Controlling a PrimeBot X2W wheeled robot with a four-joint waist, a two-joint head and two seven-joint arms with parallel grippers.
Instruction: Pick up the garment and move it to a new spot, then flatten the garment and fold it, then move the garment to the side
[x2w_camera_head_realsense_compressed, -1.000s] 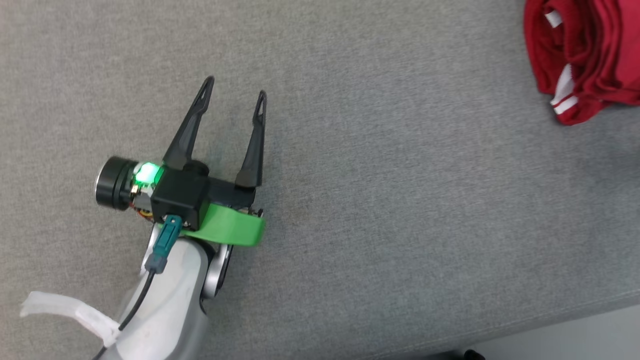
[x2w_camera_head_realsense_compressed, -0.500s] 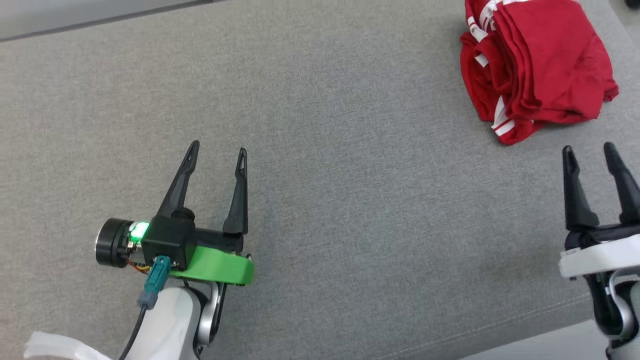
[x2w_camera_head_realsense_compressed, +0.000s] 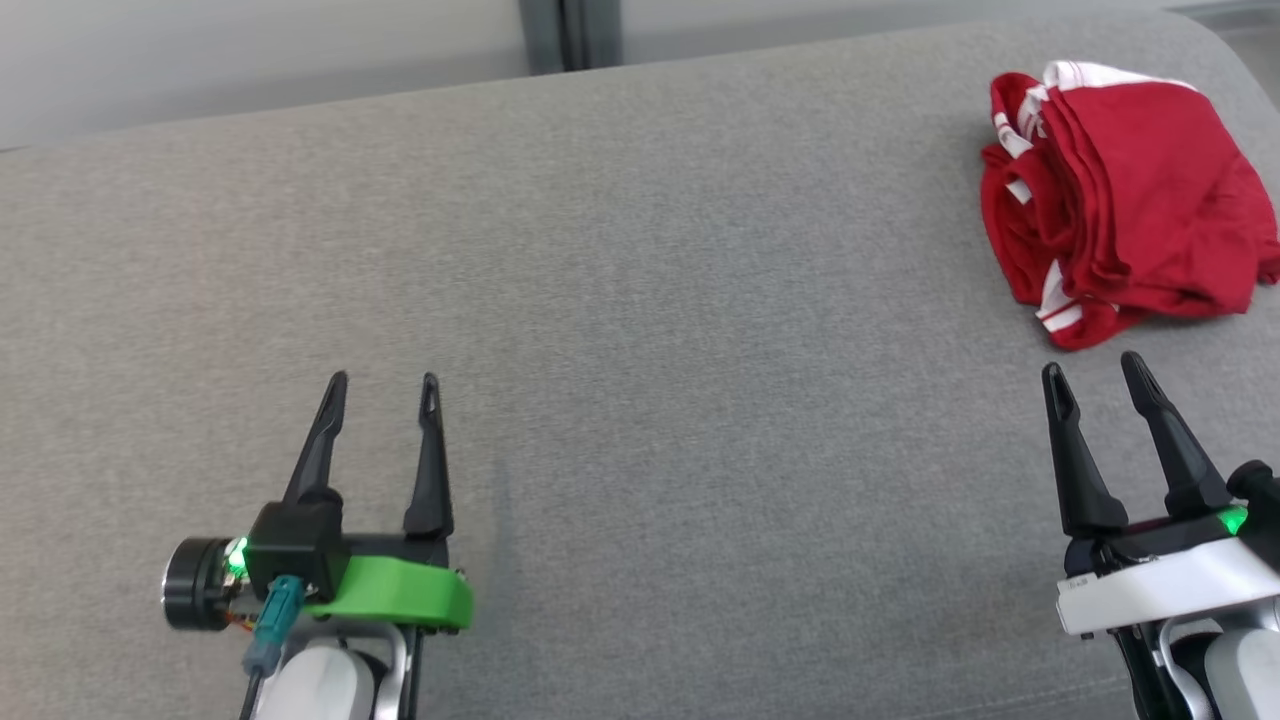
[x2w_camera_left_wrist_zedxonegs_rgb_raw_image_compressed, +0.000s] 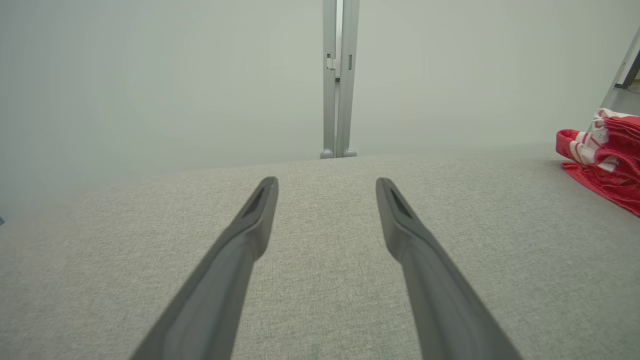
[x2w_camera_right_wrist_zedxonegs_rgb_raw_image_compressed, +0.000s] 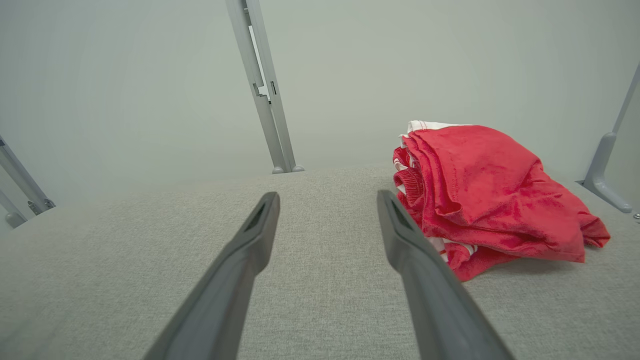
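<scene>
Garment (x2w_camera_head_realsense_compressed: 1130, 230): red, white-striped, folded in a stack at the surface's (x2w_camera_head_realsense_compressed: 700, 350) far right corner. Left claw (x2w_camera_head_realsense_compressed: 383, 380): wide, empty, front left. Right claw (x2w_camera_head_realsense_compressed: 1092, 365): wide, empty, just short of garment. Risk: a one-layer pinch may let the stack trail or slip off the right edge.

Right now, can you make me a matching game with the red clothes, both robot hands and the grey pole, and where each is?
Things:
1. folded red-and-white cloth garment
2. left gripper on its green plastic bracket
3. right gripper on its white plastic bracket
4. upright grey metal post

Places in the head view:
A. lower right, jaws open
B. top middle, at the back
C. upper right, folded up
D. lower left, jaws open

Pairs: 1-C, 2-D, 3-A, 4-B.
</scene>
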